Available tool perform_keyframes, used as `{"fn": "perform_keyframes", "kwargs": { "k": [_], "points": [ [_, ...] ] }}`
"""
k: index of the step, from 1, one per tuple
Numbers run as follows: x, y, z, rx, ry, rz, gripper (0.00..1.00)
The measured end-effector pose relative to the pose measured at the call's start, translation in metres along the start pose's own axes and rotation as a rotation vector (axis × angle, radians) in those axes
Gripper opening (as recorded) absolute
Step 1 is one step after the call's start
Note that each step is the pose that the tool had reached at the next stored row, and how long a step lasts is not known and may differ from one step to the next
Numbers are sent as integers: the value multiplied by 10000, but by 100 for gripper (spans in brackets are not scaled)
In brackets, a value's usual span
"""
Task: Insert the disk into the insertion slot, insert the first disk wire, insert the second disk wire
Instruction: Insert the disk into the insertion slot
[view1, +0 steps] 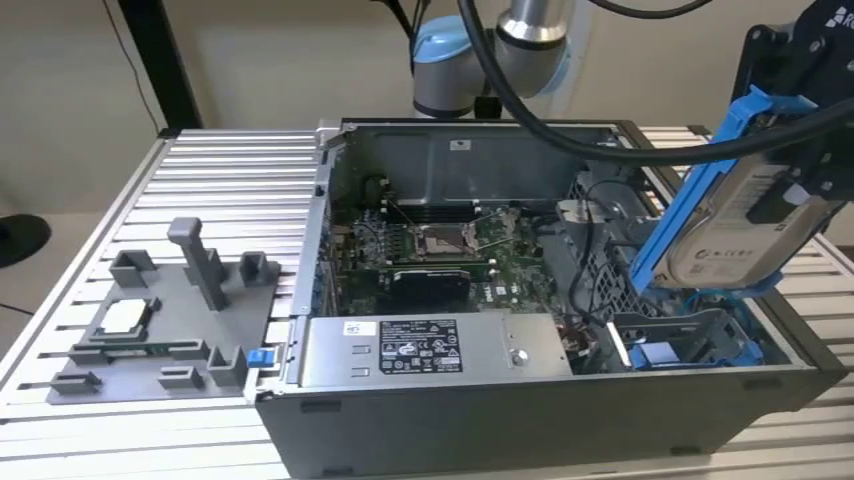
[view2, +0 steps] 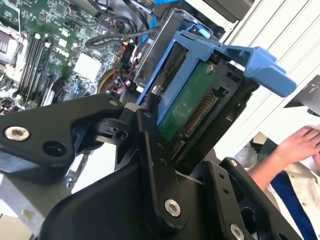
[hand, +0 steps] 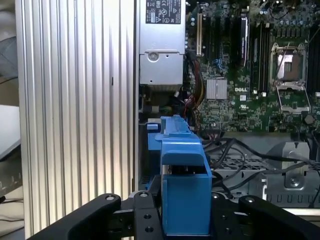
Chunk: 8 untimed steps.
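Gripping the disk (view1: 731, 225) tilted above the open computer case (view1: 534, 420), my tool (hand: 186, 220) is clamped around it; ribbed metal counter (view1: 214, 170) beneath, seemingly a beige wall (view1: 267, 60) behind.

Your ribbed aluminium table (view1: 220, 175), on it an open dark computer case (view1: 534, 420) toward the exterior view's right, a flat grey fixture plate (view1: 140, 345) with upright holders toward that view's left, just beside the case.
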<state>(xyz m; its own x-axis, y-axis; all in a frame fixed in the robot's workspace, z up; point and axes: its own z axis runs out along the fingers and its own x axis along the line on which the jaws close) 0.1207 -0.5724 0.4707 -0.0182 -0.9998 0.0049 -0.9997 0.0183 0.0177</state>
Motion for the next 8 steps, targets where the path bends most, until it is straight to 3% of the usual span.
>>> {"fn": "perform_keyframes", "kwargs": {
  "k": [8],
  "points": [
    [2, -16, 41, 16, 0, 0, 0]
  ]
}}
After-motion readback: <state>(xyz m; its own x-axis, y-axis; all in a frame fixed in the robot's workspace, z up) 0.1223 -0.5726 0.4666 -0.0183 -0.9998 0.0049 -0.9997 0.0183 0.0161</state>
